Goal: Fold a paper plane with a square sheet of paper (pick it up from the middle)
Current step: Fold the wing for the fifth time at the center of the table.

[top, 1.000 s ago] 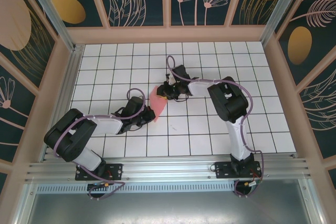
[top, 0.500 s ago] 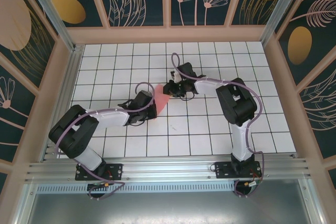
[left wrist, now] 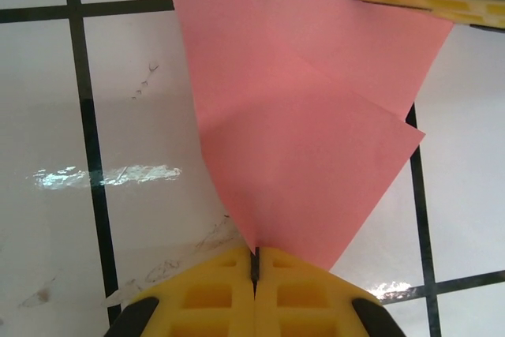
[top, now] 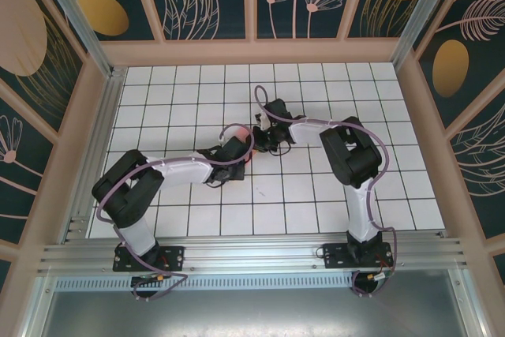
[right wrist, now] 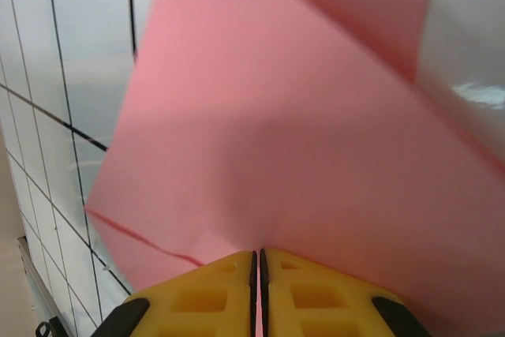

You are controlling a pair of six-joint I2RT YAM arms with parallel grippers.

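I still have my left arm [top: 177, 170] out to the right across the tabletop [top: 316, 195], keeping its end effector [left wrist: 255, 254] up close to the right end effector [right wrist: 257, 256], whose jaws have pinched together. From above, the square sheet of paper [left wrist: 300, 155] between them has shrunk from a broad pink strip to a sliver.

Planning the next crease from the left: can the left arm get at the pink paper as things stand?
Yes, it seems so: the left fingers are shut on a pointed corner of the paper, nothing between. The right fingers pinch the sheet too, so free pulling looks limited.
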